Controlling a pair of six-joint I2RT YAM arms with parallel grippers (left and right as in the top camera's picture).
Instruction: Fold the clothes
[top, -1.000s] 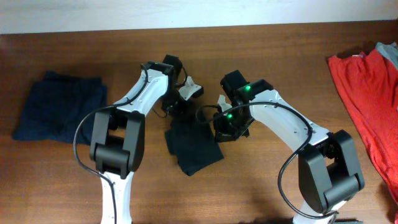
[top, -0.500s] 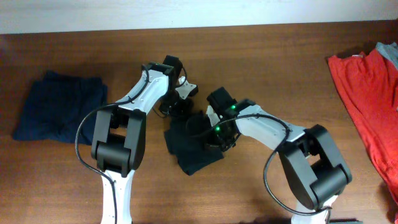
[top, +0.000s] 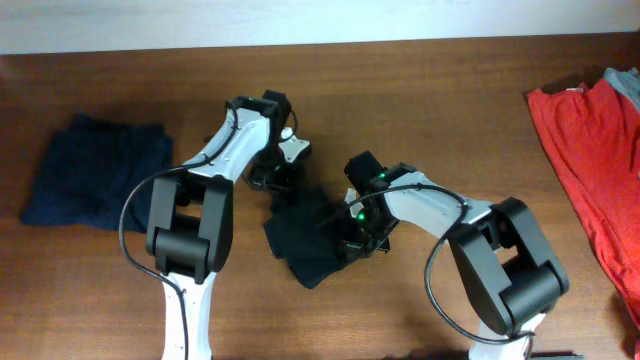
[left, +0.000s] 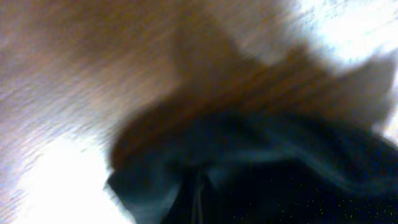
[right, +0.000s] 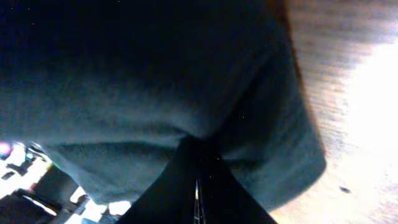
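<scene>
From overhead, the shirt (top: 308, 245) is a crumpled black heap near the middle of the table (top: 450, 90), between the two arms. It is bunched rather than spread, with one ragged corner pointing toward the near edge. No sleeve, collar or logo can be made out.

The left claw (top: 272, 182) sits at the heap's far left corner, and the right claw (top: 352, 243) presses in at its right side. From this height both claws are dark shapes against dark cloth, so the fingers cannot be told apart.

The wrist views supply what the overhead lacks. On the right wrist, black fabric fills most of the picture. Its folds draw down to one point at the bottom centre, where the closed fingers pinch it. A rounded hem hangs to the right, over bare wood. The left wrist view is badly blurred, yet it shows the same thing: dark cloth low in the picture, creases running to the closed fingertips, and the cloth's edge raised over its own shadow on the wood. Both claws are closed on the shirt.

Only the overhead shows the surroundings. A navy garment (top: 95, 175) lies in a rough folded square well off to the left. A red garment (top: 590, 150) is spread along the right edge, with a scrap of grey cloth (top: 625, 82) at its far corner. Both lie well apart from the shirt — only the arms themselves crowd the heap, the right one covering part of its right side.
</scene>
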